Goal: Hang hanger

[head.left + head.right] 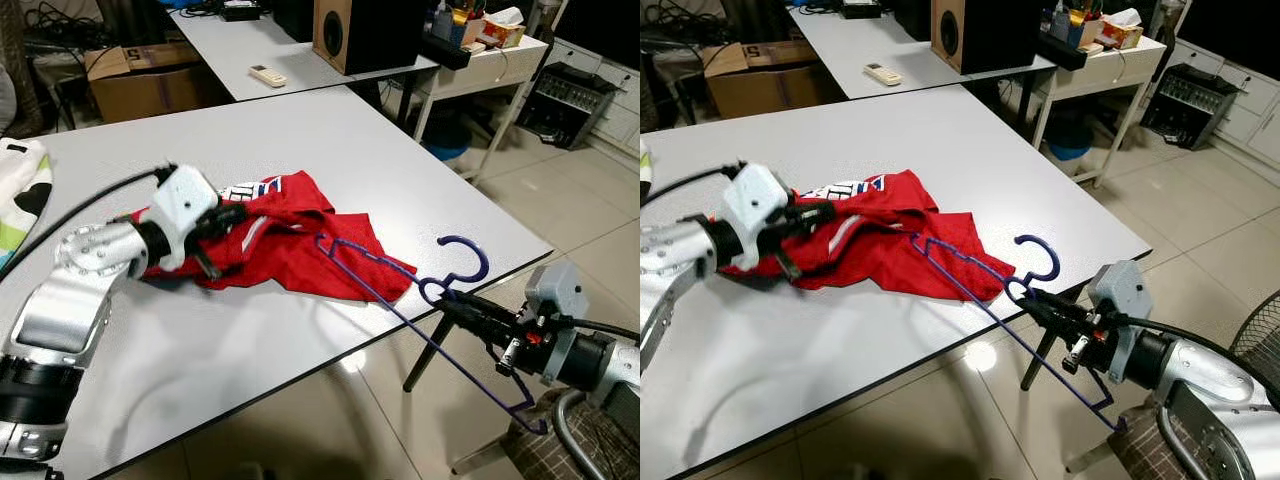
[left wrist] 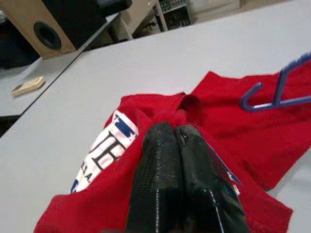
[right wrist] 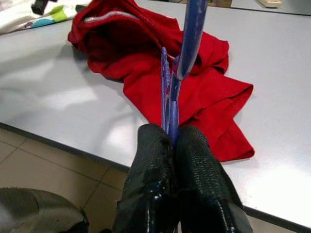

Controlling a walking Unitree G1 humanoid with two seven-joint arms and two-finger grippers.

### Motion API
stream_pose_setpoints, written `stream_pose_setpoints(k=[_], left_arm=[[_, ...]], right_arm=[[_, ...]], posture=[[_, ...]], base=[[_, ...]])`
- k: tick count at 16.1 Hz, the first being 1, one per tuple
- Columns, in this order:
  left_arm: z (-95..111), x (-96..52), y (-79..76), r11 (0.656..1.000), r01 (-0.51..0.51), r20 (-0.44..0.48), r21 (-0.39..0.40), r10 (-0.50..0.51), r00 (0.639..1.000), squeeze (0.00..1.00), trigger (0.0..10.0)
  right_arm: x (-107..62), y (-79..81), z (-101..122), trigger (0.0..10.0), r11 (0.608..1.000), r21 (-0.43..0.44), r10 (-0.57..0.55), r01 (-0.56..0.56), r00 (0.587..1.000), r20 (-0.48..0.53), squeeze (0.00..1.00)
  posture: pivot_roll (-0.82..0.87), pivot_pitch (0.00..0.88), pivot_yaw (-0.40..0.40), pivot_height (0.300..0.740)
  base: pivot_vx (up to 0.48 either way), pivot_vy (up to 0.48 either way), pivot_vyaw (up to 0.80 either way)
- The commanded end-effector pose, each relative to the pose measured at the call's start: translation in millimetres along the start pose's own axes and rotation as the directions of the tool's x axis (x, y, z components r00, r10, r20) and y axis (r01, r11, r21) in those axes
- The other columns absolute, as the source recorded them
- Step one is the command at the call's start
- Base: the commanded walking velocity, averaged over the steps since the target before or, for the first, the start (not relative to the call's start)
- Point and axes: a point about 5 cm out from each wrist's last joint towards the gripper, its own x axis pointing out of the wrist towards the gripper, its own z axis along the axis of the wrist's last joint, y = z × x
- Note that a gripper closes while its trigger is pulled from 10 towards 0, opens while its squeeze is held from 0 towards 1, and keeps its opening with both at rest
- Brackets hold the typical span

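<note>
The left arm bends in from seven o'clock, its pincer pinched tight on the red shirt, while the right pincer (reaching from four o'clock) clamps the purple hanger.

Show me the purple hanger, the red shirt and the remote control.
purple hanger [image 1: 465, 243], left eye view, on its hook.
red shirt [image 1: 290, 250], left eye view, on the middle fabric.
remote control [image 1: 267, 75], left eye view, on its body.
</note>
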Motion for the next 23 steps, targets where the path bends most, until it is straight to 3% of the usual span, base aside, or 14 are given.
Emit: stream_pose_setpoints(k=[1,4,8,11,15,19,21,22,23], left_arm=[[7.5,-1.3,-3.2,1.0,0.031,0.033,0.001,-0.031,0.999,0.0,0.0],[9.7,-2.7,-20.2,0.988,0.157,0.04,0.005,-0.157,0.987,0.0,0.0],[14.6,-2.9,-24.6,0.981,0.191,0.037,0.032,-0.192,0.981,0.0,0.0],[28.1,0.5,-29.2,0.978,0.206,0.101,0.045,-0.209,0.973,0.0,0.0],[28.6,-1.5,-47.2,0.937,0.349,0.079,0.022,-0.35,0.933,0.0,0.0],[5.6,-3.3,-40.7,0.946,0.312,-0.08,0.082,-0.306,0.949,0.0,0.0],[5.1,-3.0,-35.1,0.958,0.267,-0.083,0.103,-0.259,0.962,0.0,0.0],[7.4,-1.1,-27.6,0.974,0.191,-0.063,0.117,-0.185,0.981,0.0,0.0],[9.7,0.2,-26.4,0.978,0.168,-0.046,0.125,-0.163,0.985,0.0,0.0]], right_arm=[[-1.2,-2.4,0.6,10.0,1.0,-0.007,0.001,-0.001,1.0,-0.01,0.0],[5.6,-8.9,5.8,10.0,1.0,-0.015,-0.017,0.017,1.0,0.018,0.0],[10.0,-11.8,4.5,10.0,1.0,-0.012,-0.011,0.011,1.0,0.011,0.0],[16.0,-15.0,-0.6,10.0,1.0,-0.003,0.007,-0.007,1.0,-0.017,0.0],[31.7,-30.8,-2.9,10.0,0.997,0.012,-0.075,0.074,0.997,0.01,0.0],[43.7,-42.5,8.8,10.0,0.992,0.045,-0.118,0.114,0.987,0.105,0.0],[44.3,-43.6,15.5,10.0,0.992,0.058,-0.12,0.113,0.982,0.148,0.0],[44.8,-41.7,17.7,10.0,0.992,0.091,-0.106,0.091,0.979,0.176,0.0],[46.4,-36.2,9.7,10.0,0.994,0.091,-0.073,0.06,0.987,0.14,0.0]], posture=[[-0.06,0.0,-0.034,0.74],[-0.06,0.0,-0.042,0.74],[-0.05,0.0,-0.053,0.74],[-0.04,0.0,-0.059,0.74],[-0.04,0.0,-0.054,0.74],[-0.04,0.0,-0.056,0.74],[-0.04,0.0,-0.056,0.74],[-0.04,0.0,-0.055,0.74],[-0.04,0.0,-0.053,0.74]], base=[[0.0,0.0,0.0],[0.0,0.0,0.0],[0.0,0.0,0.0],[0.0,0.0,0.0],[0.0,0.0,0.0],[0.0,0.0,0.0],[0.0,0.0,0.0],[0.0,0.0,0.0],[0.0,0.0,0.0]])
